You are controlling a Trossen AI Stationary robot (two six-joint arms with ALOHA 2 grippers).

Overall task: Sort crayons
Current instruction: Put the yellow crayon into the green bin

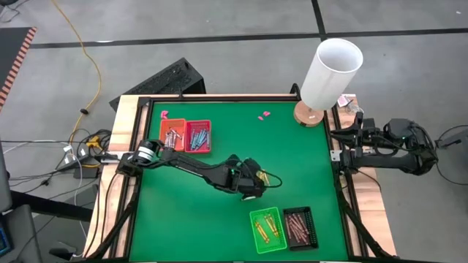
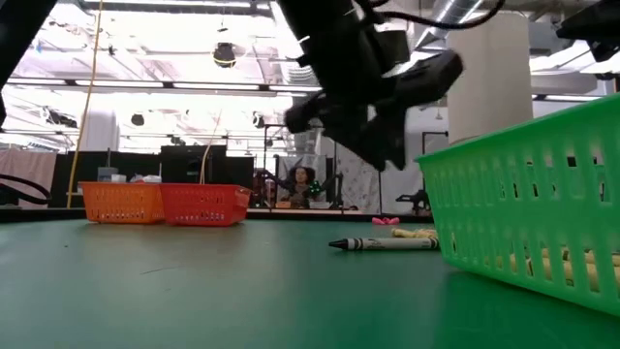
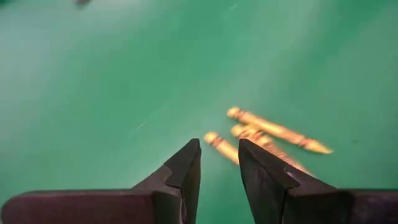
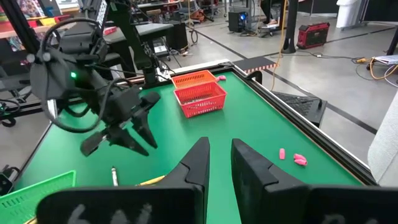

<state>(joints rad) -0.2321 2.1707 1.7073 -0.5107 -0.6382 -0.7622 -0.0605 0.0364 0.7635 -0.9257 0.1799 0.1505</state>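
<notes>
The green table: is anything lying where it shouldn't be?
Yes. A few crayons lie loose on the mat by the left tool, outside the four small trays, such as the green tray. Small pink scraps sit scattered near the far edge, close to a big white tube on the table's corner.

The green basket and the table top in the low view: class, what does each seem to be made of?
Green basket: probably moulded plastic, slightly glossy; its wall is a grid of slots that light passes through. Table top: a matte green covering, perhaps felt or a mat; no glare, faint scuffs.
</notes>
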